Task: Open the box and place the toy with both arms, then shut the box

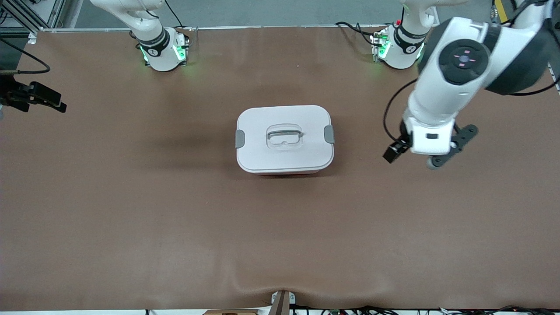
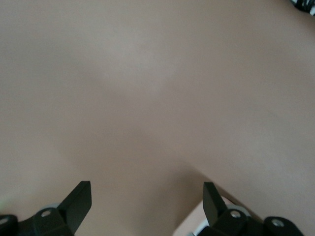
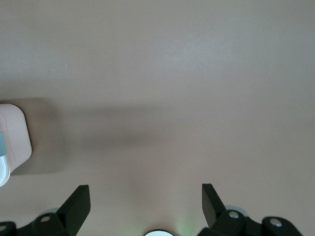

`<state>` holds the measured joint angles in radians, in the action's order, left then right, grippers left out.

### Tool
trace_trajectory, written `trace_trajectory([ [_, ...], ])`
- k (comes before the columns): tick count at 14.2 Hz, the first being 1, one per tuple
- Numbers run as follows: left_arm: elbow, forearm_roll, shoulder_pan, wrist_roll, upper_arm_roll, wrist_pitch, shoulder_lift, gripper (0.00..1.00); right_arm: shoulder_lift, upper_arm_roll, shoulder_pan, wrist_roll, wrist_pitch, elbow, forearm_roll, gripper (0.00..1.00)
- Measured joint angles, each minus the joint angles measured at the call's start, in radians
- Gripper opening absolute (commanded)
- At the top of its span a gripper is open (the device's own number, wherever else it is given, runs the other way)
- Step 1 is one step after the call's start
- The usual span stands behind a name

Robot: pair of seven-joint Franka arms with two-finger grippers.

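The box (image 1: 284, 139) stands shut in the middle of the brown table, its white lid on, with a recessed handle (image 1: 284, 136) and grey clips (image 1: 239, 138) at both ends. One corner of the box (image 3: 15, 140) shows in the right wrist view. The toy is out of view. My left gripper (image 2: 146, 196) is open and empty over bare table; its white hand (image 1: 431, 138) hangs beside the box toward the left arm's end. My right gripper (image 3: 146, 196) is open and empty too; black parts of it (image 1: 35, 98) show over the right arm's end of the table.
The two arm bases (image 1: 164, 50) (image 1: 396, 48), lit green, stand along the table edge farthest from the front camera. A small clamp (image 1: 282, 302) sits at the nearest edge. Brown mat (image 1: 280, 227) covers the table all round the box.
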<state>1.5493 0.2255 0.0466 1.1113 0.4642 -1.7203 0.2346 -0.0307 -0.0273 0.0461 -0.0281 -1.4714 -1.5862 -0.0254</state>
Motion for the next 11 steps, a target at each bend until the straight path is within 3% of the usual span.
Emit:
trace_trajectory([
  [3,-0.003,-0.004,0.065,-0.092,0.001,0.0,0.0,1.0,0.0,0.0,0.0,0.0,-0.001,0.005,0.0,1.0],
  [7,-0.006,-0.004,0.053,-0.152,-0.01,0.0,-0.013,1.0,0.0,0.0,0.0,0.0,-0.001,0.006,0.0,1.0],
  [11,-0.012,-0.01,-0.002,-0.274,-0.125,0.028,-0.073,1.0,0.0,0.0,0.0,0.0,-0.001,0.006,0.0,1.0],
])
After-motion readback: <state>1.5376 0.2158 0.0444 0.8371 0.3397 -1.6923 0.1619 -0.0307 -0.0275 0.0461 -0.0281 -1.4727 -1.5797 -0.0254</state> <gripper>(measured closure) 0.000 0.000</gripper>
